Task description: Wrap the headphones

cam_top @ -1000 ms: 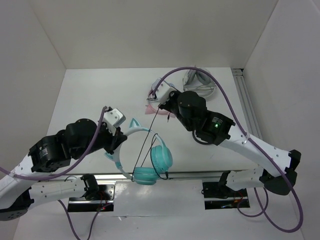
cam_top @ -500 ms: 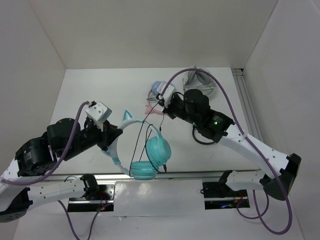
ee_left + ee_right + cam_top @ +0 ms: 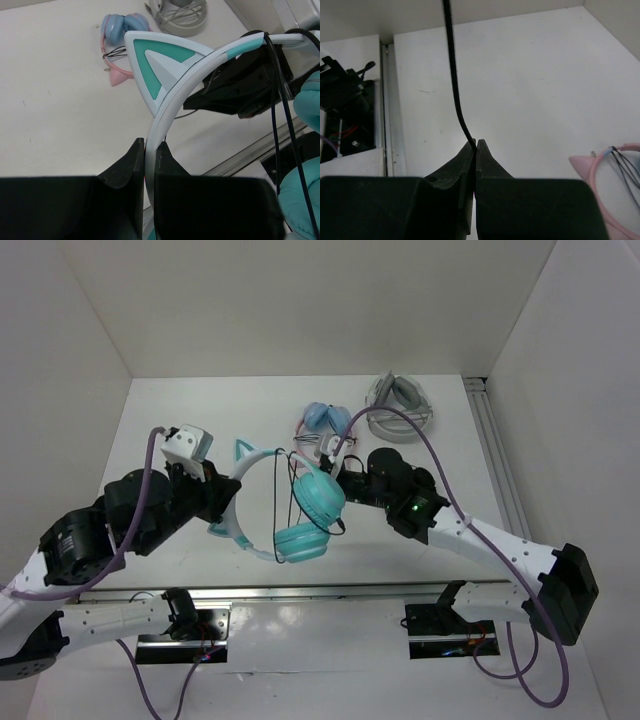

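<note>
Top external view shows the headphones (image 3: 318,498) held up between the arms. The left gripper (image 3: 150,149) clamps the headband (image 3: 210,61) and the right gripper (image 3: 474,146) pinches the cable (image 3: 453,75), which apparently could slip free if pulled taut.

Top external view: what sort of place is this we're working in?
Probably a lab robot cell: bare white walls box in a white table, metal rails run along its edges, and pink-and-blue cat-ear headphones lie at the back.

Robot lab cell, not a home: bare white booth walls (image 3: 90,320) around a white table (image 3: 180,420), aluminium rail (image 3: 495,455) out right of the right claw (image 3: 474,146), arm mounts (image 3: 190,625) bolted in front of it.
</note>
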Motion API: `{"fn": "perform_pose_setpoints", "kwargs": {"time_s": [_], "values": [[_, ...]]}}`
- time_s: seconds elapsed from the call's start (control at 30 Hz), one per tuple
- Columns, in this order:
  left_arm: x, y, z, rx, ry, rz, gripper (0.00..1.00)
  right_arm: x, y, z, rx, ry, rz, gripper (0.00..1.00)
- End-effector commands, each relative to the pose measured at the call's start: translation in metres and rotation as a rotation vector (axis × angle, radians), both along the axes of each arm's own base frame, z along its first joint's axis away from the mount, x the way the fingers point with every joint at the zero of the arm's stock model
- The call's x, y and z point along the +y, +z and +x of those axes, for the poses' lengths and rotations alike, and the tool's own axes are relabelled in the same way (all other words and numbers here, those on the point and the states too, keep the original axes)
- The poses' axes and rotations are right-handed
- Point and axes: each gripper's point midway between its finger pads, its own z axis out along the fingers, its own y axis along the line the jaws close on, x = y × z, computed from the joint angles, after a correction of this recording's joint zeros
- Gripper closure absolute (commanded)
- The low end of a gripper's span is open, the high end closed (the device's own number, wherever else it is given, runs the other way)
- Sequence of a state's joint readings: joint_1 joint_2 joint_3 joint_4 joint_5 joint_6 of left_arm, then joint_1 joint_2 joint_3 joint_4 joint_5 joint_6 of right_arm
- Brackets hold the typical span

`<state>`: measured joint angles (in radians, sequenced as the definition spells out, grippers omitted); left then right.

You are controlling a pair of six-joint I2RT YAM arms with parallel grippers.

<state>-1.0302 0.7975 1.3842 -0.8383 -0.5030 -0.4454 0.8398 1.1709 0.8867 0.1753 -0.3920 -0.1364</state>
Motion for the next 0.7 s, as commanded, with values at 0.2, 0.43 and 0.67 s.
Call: {"fn": "perform_pose_setpoints", "kwargs": {"time_s": [0.2,0.43,0.67], "values": [[-0.004,0.072,0.013,-0.085,0.102,-0.318,1.0,0.027,0.005,-0.034,0.074,0.193,0.211,0.92],[-0.007,0.075,0.016,-0.076,0.118,-0.331,1.0,0.039,0.0,-0.05,0.104,0.252,0.276,0.88],[0.005,0.083,0.021,-0.082,0.195,-0.379,1.0,0.042,-0.003,-0.051,0.112,0.269,0.316,0.79]]}}
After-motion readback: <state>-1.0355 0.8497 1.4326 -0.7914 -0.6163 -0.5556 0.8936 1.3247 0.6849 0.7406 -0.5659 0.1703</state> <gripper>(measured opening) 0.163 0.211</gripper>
